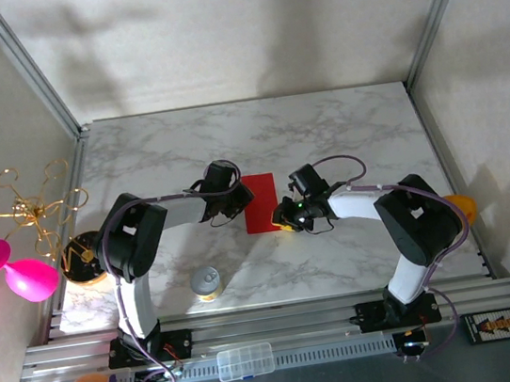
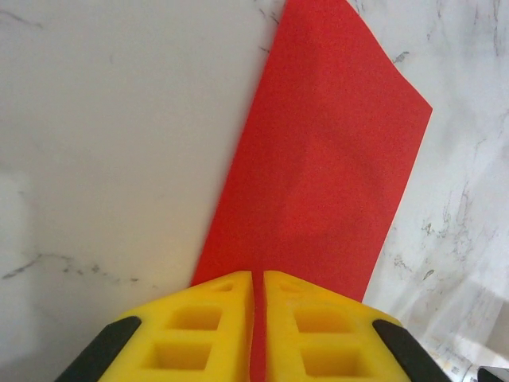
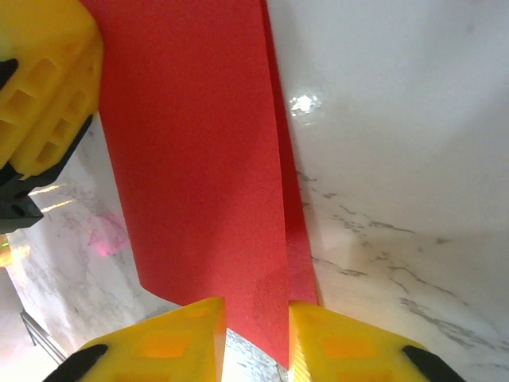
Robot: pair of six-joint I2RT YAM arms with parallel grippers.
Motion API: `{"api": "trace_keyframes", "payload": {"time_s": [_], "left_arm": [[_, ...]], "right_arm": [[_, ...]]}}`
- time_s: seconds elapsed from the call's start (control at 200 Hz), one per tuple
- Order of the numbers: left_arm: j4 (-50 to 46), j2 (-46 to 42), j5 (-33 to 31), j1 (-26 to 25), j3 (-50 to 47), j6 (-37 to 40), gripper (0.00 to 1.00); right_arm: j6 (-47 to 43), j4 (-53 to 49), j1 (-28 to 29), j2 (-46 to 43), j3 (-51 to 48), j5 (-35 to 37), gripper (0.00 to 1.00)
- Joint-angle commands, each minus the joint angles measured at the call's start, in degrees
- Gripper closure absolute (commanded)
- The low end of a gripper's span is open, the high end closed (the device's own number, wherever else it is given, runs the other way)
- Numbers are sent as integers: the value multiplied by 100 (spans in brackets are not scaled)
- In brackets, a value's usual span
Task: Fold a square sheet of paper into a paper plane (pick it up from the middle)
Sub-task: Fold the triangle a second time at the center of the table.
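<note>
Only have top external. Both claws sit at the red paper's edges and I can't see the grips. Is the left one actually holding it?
Observer: Yes. In the left wrist view the left claw is shut on the square sheet of paper, and red shows in the slit between its fingers.
Operator: And the right one?
Observer: The right claw is open. Its jaws are apart with the sheet's edge standing in the gap, not yet pinched.
Operator: Single layer or folded?
Observer: Folded. The right wrist view shows two layers, with the lower one peeking out as a thin strip along the top layer's edge.
</note>
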Motion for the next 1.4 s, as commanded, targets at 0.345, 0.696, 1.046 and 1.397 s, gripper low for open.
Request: {"api": "trace_keyframes", "payload": {"time_s": [0.345, 0.696, 1.046, 1.397], "left_arm": [[-573, 245, -83, 75, -202, 54, 87], [-326, 49, -2, 67, -244, 159, 88], [158, -585, 167, 49, -187, 578, 77], [-98, -135, 146, 45, 238, 1003, 76]], "right_arm": [[539, 619, -10, 72, -171, -151, 79], [610, 540, -94, -47, -303, -100, 86], [340, 100, -141, -217, -264, 60, 100], [-46, -189, -170, -393, -248, -106, 100]]}}
